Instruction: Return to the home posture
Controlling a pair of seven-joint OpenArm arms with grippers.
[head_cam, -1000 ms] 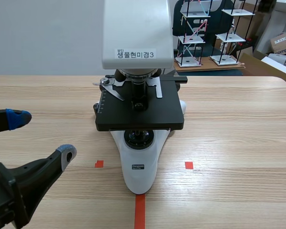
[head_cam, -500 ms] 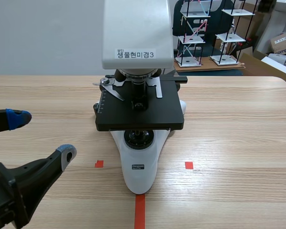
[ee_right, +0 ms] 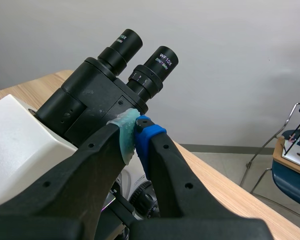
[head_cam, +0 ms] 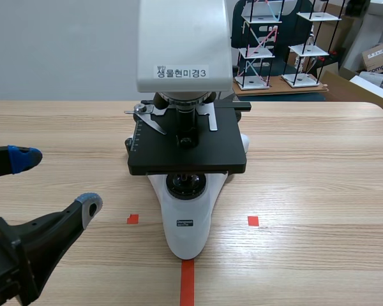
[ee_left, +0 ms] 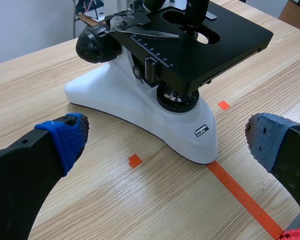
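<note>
We find the left gripper (head_cam: 57, 183) low over the table (head_cam: 319, 191), at about 8 o'clock from the microscope (head_cam: 188, 217). Its fingers are spread wide with nothing between them, and blue pads (ee_left: 70, 137) show at the tips. From its wrist camera the microscope's white base stands at 12 o'clock, ahead of the gap and apart from both fingers, with the black stage (ee_left: 225, 40) above it. The nose of the base sits on the end of the tape line (head_cam: 187, 280), with one red square (head_cam: 133, 218) at its 9 o'clock and another (head_cam: 253, 220) at its 1 o'clock. The right gripper (ee_right: 136, 132) does not show in the scene view. Its own camera puts it up beside the microscope's head (ee_right: 20, 145), fingertips pressed together on nothing, with the eyepieces (ee_right: 157, 65) just ahead at 12 o'clock. We cannot tell whether it touches the head. Racks (head_cam: 274, 44) stand beyond the table at 1 o'clock.
</note>
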